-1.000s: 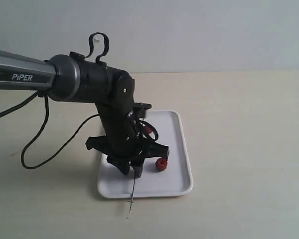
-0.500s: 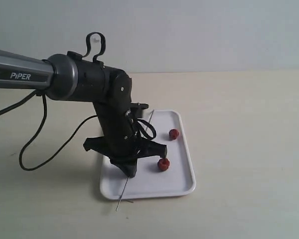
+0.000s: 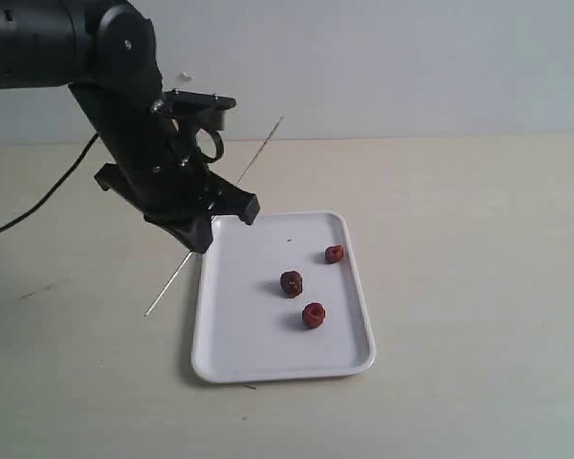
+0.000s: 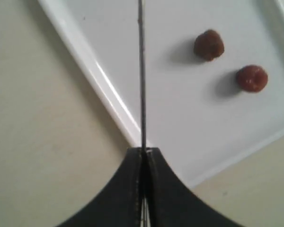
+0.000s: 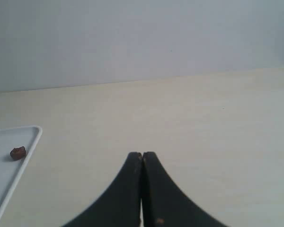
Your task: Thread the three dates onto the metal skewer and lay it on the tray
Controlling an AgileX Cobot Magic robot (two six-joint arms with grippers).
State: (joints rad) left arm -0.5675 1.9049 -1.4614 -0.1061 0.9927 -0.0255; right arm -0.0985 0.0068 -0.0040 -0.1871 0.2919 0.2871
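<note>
Metal skewer (image 3: 258,153), thin straight grey rod, being clamped aslant by left gripper (image 4: 143,153) over white round-cornered tray (image 3: 258,339), three wrinkled roundish dates (image 3: 291,283) lying apart on it, right gripper (image 5: 142,156) staying pressed together, empty.

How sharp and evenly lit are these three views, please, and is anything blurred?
Exterior view: even light, soft shadows by the dates on the tray, skewer faint. Left wrist view: dates slightly blurred, skewer clear. Right wrist view: flat light, no glare.

Three dates (image 3: 291,283) (image 3: 313,315) (image 3: 335,253), one skewer (image 3: 166,286), one tray (image 3: 253,339)
</note>
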